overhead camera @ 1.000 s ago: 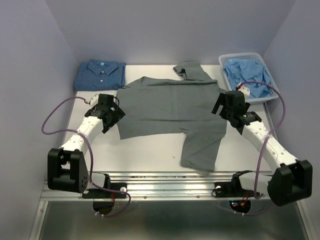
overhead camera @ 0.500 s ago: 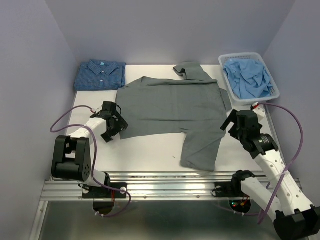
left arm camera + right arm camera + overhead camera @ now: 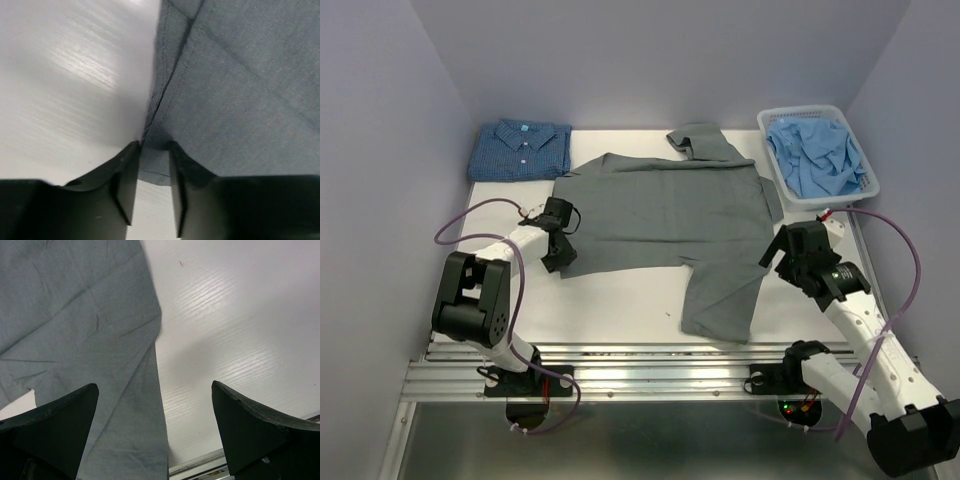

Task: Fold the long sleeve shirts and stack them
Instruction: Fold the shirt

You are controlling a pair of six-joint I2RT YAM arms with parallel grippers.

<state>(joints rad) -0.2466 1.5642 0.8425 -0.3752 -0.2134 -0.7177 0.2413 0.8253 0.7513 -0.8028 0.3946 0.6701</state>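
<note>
Grey shirt (image 3: 660, 215): lies spread flat on the white table (image 3: 620, 295). Broad body across the middle, a long panel running from its near right corner toward the arm bases, a smaller folded piece jutting from its far edge.

Left gripper (image 3: 558, 258): sits low at the grey shirt's near left corner. Fingers (image 3: 125, 190) set narrow, one on either side of the stitched hem, with cloth filling the slim gap between them. Pinched or merely straddled: cannot tell.

Right gripper (image 3: 780, 255): hovers just off the grey shirt's right edge, beside the top of the long panel. Jaws spread wide, holding nothing. Under them in the wrist view, only the shirt's edge and bare tabletop.

Dark blue check shirt (image 3: 520, 150): rests folded into a neat rectangle, collar and pale buttons facing up, just beyond the grey shirt's far left corner. Close against it; touching or not, cannot tell.

White basket (image 3: 835, 198): stands just beyond the grey shirt's far right corner, heaped with crumpled pale blue cloth (image 3: 815, 155).
</note>
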